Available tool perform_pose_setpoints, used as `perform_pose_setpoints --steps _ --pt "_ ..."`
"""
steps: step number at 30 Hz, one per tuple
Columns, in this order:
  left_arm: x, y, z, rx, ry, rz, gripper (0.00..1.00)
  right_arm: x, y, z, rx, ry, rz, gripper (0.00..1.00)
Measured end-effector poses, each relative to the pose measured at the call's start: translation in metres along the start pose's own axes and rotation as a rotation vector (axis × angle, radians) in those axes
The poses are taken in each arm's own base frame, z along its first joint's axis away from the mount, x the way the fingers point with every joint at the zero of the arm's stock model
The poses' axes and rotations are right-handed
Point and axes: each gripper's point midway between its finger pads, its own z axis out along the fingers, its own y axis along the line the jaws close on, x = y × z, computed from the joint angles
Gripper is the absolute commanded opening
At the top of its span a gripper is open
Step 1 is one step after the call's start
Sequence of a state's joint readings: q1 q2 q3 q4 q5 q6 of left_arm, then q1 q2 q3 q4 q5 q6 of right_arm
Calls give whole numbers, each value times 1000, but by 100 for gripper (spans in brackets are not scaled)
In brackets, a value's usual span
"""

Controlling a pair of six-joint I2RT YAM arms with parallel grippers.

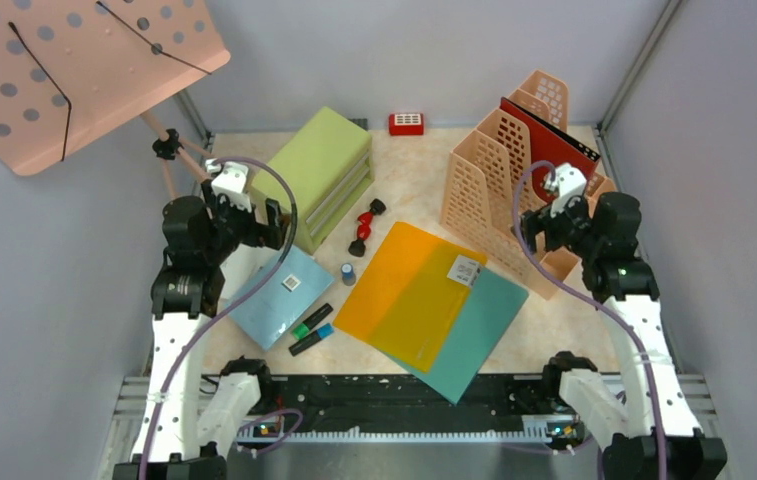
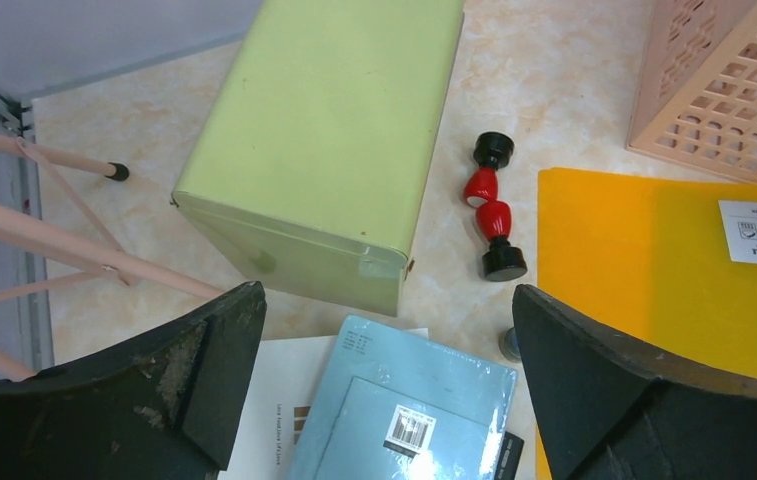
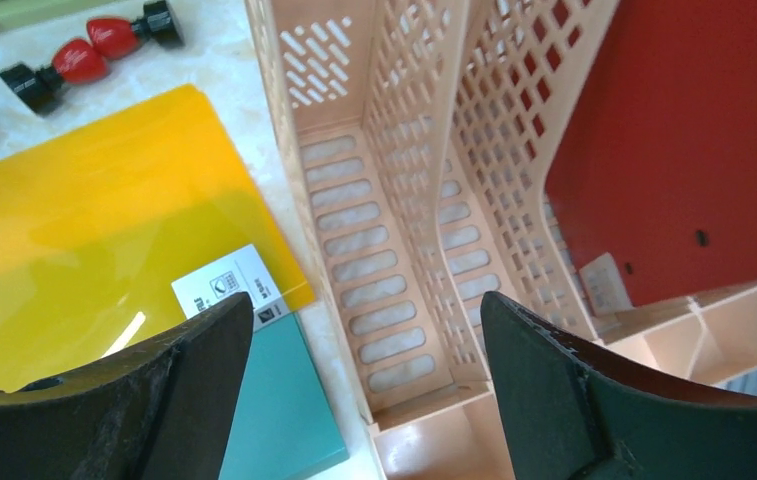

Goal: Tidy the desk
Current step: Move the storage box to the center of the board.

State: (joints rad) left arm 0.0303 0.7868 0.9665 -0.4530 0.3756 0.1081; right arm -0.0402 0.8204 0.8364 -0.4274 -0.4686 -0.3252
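The desk [image 1: 419, 175] is a beige marbled top. On it lie an orange folder [image 1: 404, 285] over a teal folder [image 1: 479, 335], a light blue book [image 1: 279, 300], green and blue markers [image 1: 311, 330], a small grey cap [image 1: 348, 272] and a red-and-black dumbbell-shaped piece [image 1: 365, 225]. My left gripper [image 2: 384, 300] hangs open above the book [image 2: 424, 410], beside the green drawer cabinet [image 2: 334, 130]. My right gripper [image 3: 366, 305] is open over the near end of the peach file rack [image 3: 394, 190], holding nothing. A red folder [image 3: 694, 130] stands in the rack.
A peach perforated board [image 1: 64, 70] on a tripod stands at the back left. A small red box [image 1: 406, 123] sits by the back wall. White paper [image 2: 284, 400] lies under the book. Grey walls close in both sides and a black rail [image 1: 404, 395] runs along the front.
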Motion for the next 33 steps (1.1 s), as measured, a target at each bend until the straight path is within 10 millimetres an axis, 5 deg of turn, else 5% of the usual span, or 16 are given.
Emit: perform_pose_setpoints --steps 10,15,23,33 --pt "6 -1 7 20 29 -14 99 43 28 64 -126 126 -21 74" --pt "9 0 10 17 39 -20 99 47 34 85 -126 130 -45 68" --pt "10 3 13 10 47 -25 99 46 50 114 -125 120 -72 42" --pt "11 5 14 -2 50 -29 99 30 36 150 -56 124 2 9"
